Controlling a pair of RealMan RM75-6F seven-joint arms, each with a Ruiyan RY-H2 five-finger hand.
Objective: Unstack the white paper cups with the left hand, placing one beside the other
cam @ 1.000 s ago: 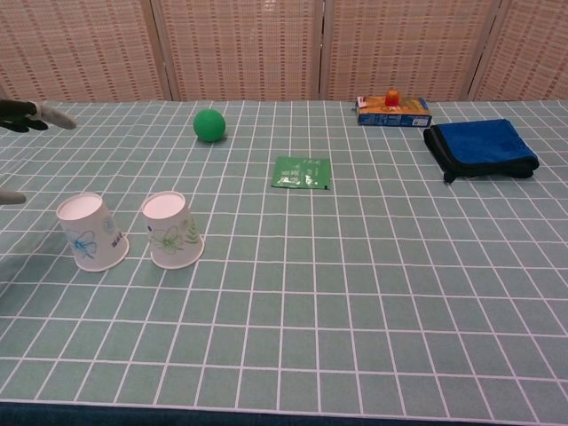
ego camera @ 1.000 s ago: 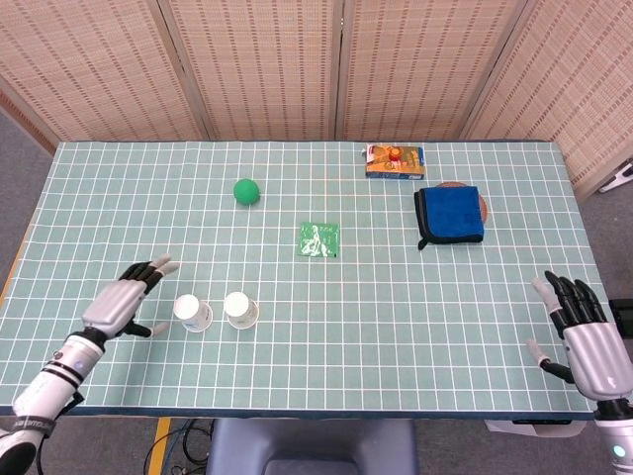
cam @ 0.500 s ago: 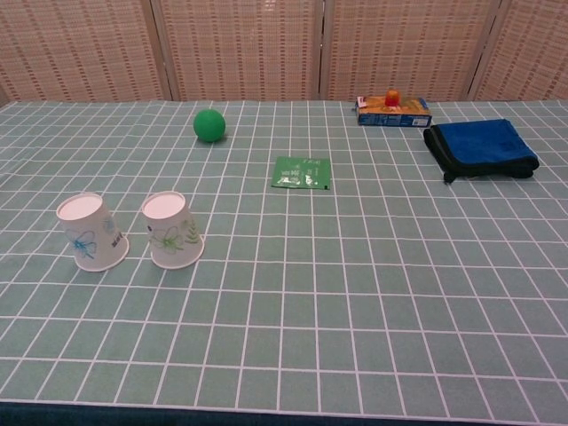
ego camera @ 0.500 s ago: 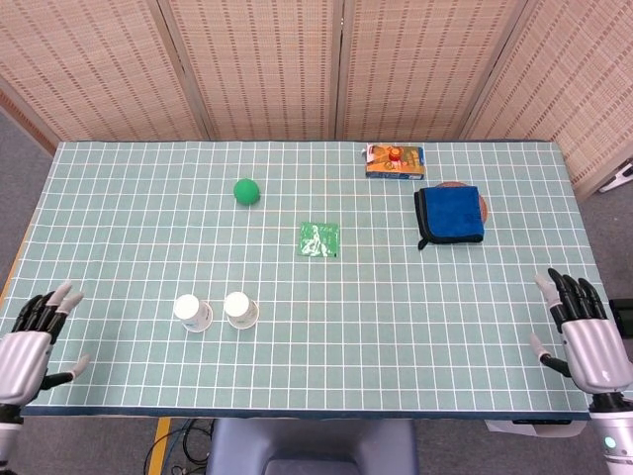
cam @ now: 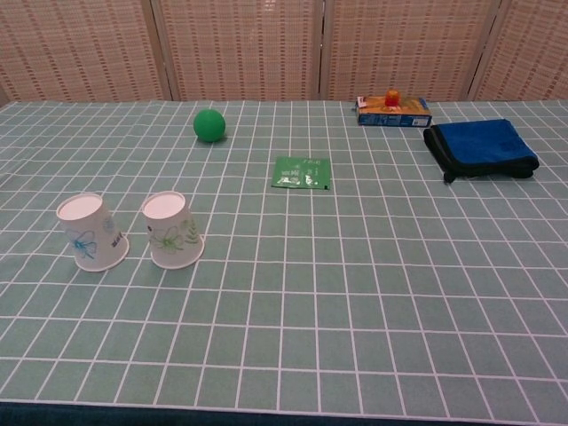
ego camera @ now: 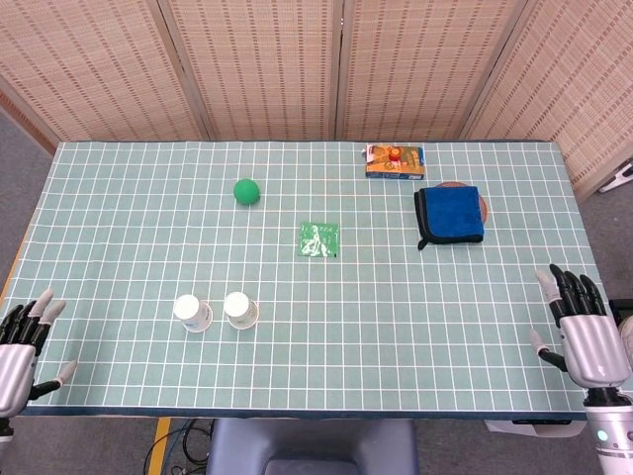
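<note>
Two white paper cups stand upside down, side by side and apart, near the table's front left. The left cup (ego camera: pixel 192 313) (cam: pixel 90 232) carries a blue flower print, the right cup (ego camera: pixel 239 309) (cam: pixel 171 230) a green leaf print. My left hand (ego camera: pixel 20 350) hovers at the table's front left corner, well left of the cups, fingers spread and empty. At the front right edge my right hand (ego camera: pixel 586 336) is likewise spread and empty. Neither hand shows in the chest view.
A green ball (ego camera: pixel 246 191) lies at the back left of centre. A green packet (ego camera: pixel 318 239) sits mid-table. A blue folded cloth (ego camera: pixel 450 215) and a small orange-blue box (ego camera: pixel 395 160) are at the back right. Woven screens stand behind the table.
My left hand has drawn back from beside the left cup to the table's front left corner, leaving the chest view. The cups have not moved. The right hand is nearly still.
</note>
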